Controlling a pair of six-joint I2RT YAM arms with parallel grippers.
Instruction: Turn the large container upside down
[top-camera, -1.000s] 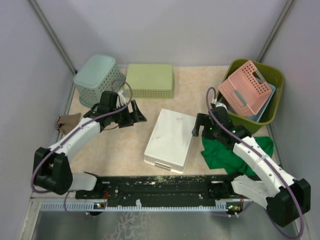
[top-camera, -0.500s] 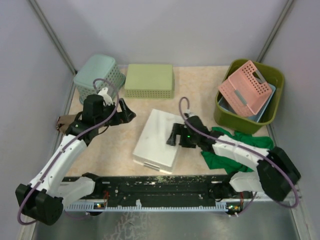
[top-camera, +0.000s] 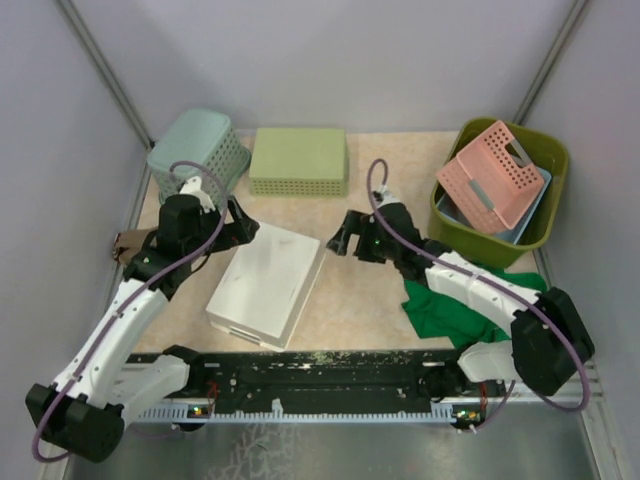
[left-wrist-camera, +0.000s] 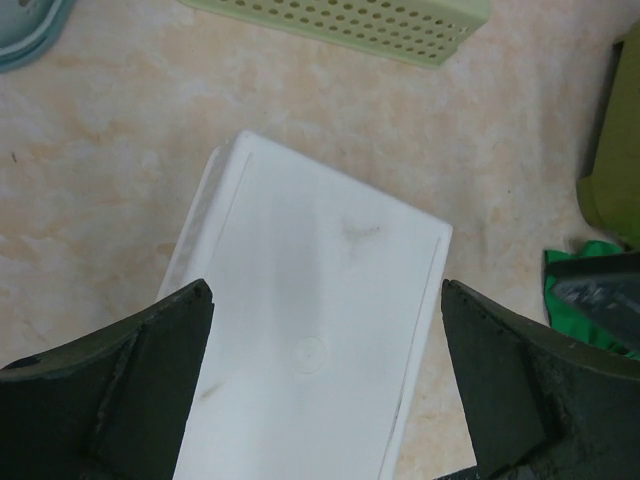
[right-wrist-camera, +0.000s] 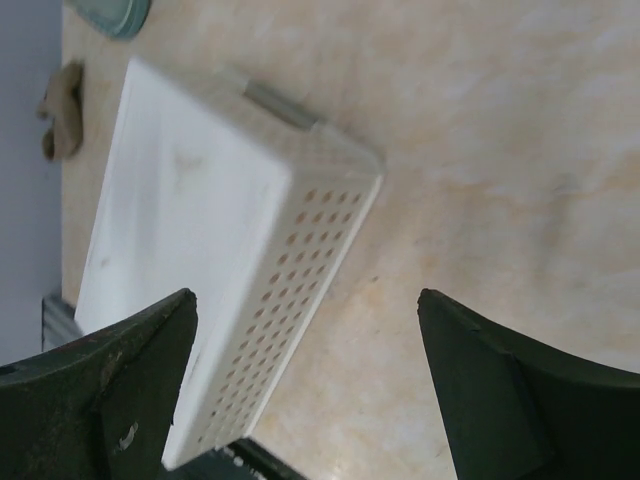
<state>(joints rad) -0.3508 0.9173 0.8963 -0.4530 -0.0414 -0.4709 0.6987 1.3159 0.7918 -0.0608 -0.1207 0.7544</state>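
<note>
Both hands are spread wide and hold nothing. Your left hand (top-camera: 240, 225) hangs over the upturned white basket (top-camera: 265, 283), and your right hand (top-camera: 345, 235) is mid-surface, well apart from the target. The large olive-green tub (top-camera: 462, 232) sits upright at the back right, near the wall, with a pink perforated basket (top-camera: 492, 175) and a pale blue bin (top-camera: 535, 215) nested inside.

Risks as I see them:
- Flip it loaded and both spill out.
- The green cloth (top-camera: 450, 310) just beside it could snag.
- The white basket is the wrong target.
</note>
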